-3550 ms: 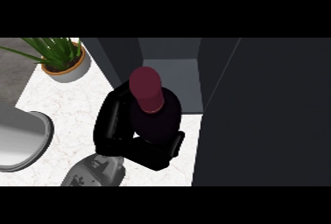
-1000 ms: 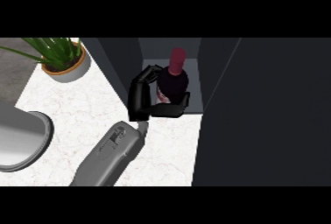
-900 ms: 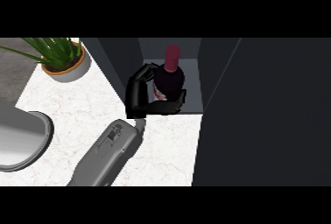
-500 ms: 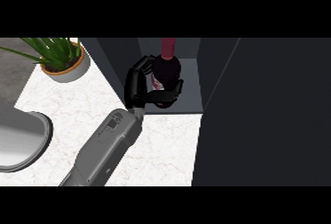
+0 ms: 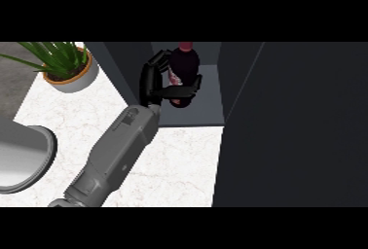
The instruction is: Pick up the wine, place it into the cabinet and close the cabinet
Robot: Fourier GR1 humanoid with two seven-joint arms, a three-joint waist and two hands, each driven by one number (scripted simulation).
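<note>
- Leftmost, a grey basin sits at the view's edge, and a potted plant stands at the back of the white counter. Both are well apart from the work, so you need not mind them.
- Left hand: it reaches into the cabinet on a long grey forearm, with fingers and thumb curled round the wine bottle.
- Wine bottle: dark body, reddish top, upright or close to it. It is inside the open compartment, towards the back. You cannot tell from above whether its base rests on the cabinet floor, because the hand hides the lower part.
- Step in hand, as judged: setting the bottle down inside. Lower it straight until the base is seated, and only then uncurl the fingers.
- Release: open the thumb and fingers evenly so neither side tips the bottle. Draw the hand back along the forearm's own line, keeping clear of the left wall just beside the fingers.
- Cabinet door: the broad dark panel at the right stands open. Get the forearm fully out of the opening before you swing it.
- Right hand: not in view. Either hand may have to close the door, so plan that reach once the bottle stands alone.
</note>
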